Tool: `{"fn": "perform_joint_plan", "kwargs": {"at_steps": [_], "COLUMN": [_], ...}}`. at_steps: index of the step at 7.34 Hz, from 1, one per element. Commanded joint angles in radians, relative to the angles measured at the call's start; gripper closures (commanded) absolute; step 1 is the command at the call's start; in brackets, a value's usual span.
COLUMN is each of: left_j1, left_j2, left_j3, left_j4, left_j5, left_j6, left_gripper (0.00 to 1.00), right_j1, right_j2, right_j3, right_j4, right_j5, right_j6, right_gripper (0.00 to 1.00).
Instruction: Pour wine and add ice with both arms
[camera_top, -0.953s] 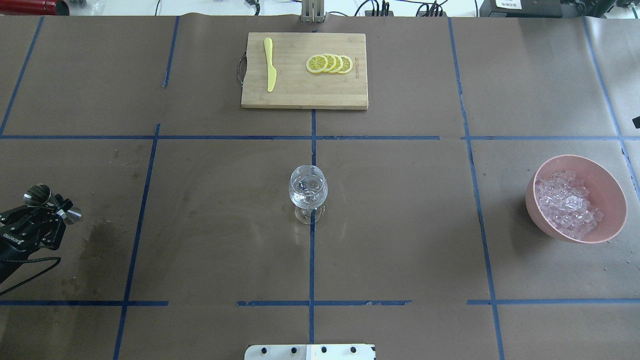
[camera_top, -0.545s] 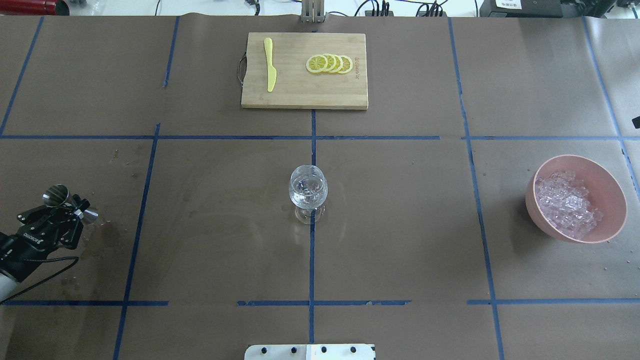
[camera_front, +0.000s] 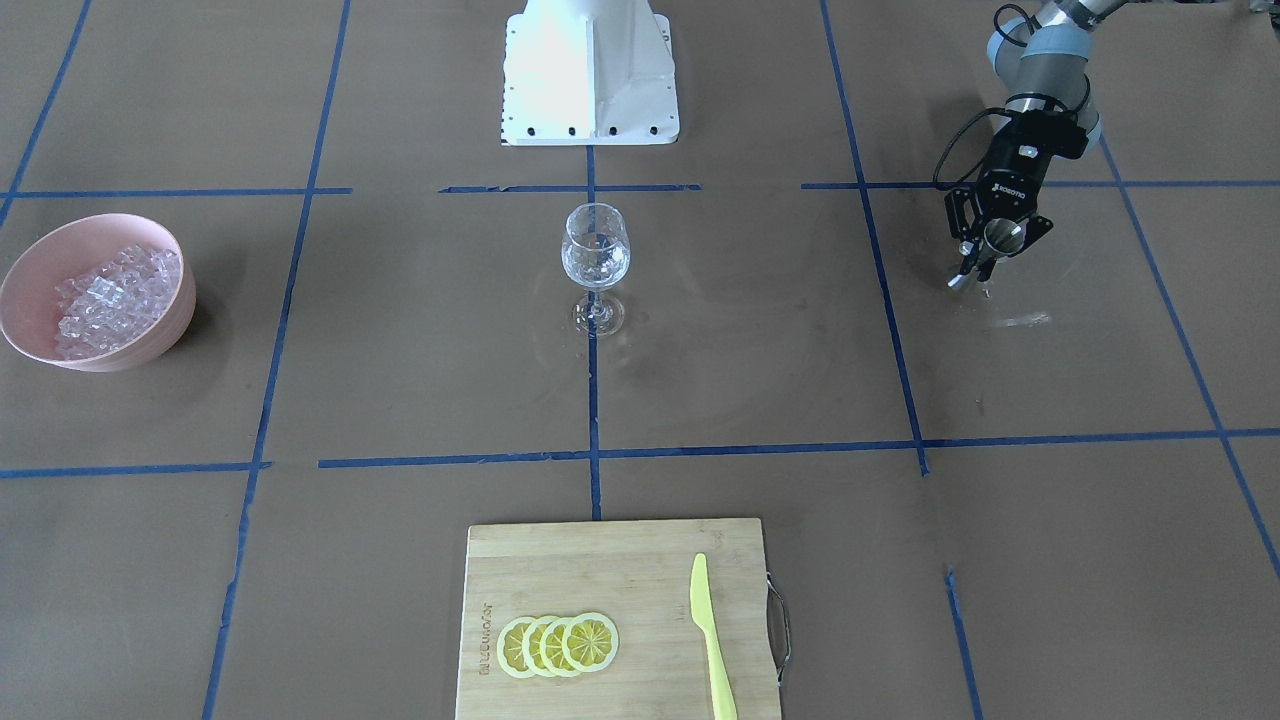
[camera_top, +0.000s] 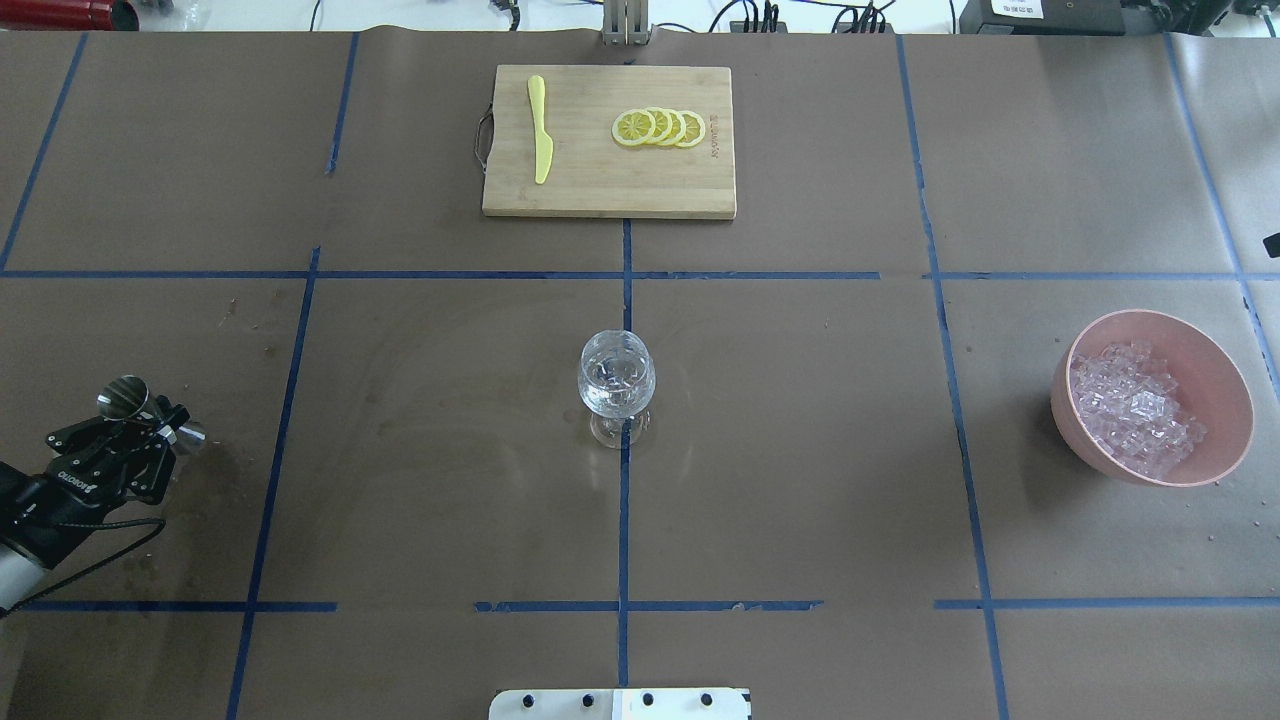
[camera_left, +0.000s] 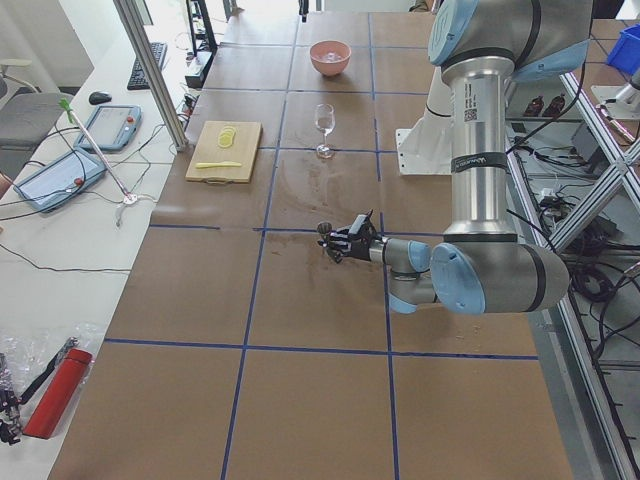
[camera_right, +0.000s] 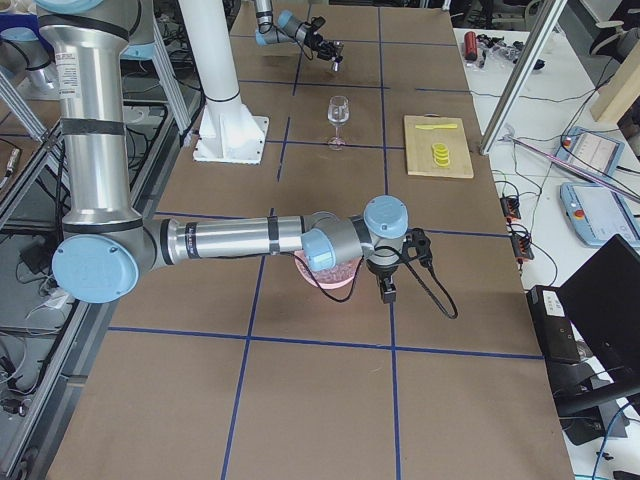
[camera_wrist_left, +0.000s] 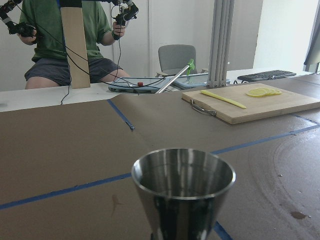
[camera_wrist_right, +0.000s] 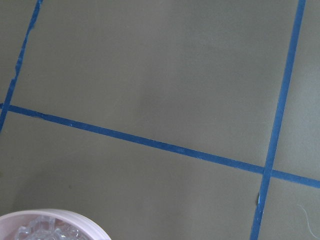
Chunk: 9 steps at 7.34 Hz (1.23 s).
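My left gripper is at the table's left side, shut on a steel jigger, held low over the paper; it also shows in the front view. The left wrist view shows the jigger upright, its mouth open to the camera. The wine glass stands at the table's centre with a few clear cubes inside. The ice fills a pink bowl at the right. My right gripper hangs just beyond the bowl; I cannot tell whether it is open or shut. The right wrist view catches the bowl's rim and some ice.
A wooden cutting board at the far centre carries lemon slices and a yellow knife. The white pedestal stands on the robot's side. Wet stains mark the paper near my left gripper.
My left gripper has moved to the right with the jigger and slightly down. The glass and the bowl have not moved.
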Motion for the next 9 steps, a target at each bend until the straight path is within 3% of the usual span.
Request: {"fn": "perform_joint_plan", "kwargs": {"at_steps": [1,4,9], "left_j1": [0.013,0.024,0.027], "left_j2": [-0.002,-0.011,-0.018], "left_j3": [0.003,0.019,0.022], "left_j4": [0.0,0.001,0.006], "left_j5": [-0.002,-0.004,-0.019], "left_j6": [-0.002,-0.025,-0.027], "left_gripper": [0.89,0.9,0.71], "right_j1": [-0.002,-0.005,-0.008], "right_j2": [0.0,0.0,-0.002], "right_j3": [0.0,0.001,-0.003], "right_j4": [0.0,0.0,-0.001], "right_j5": [0.0,0.002,0.0], "right_j6": [0.0,0.0,0.0], "right_gripper": [0.0,0.0,0.0]}}
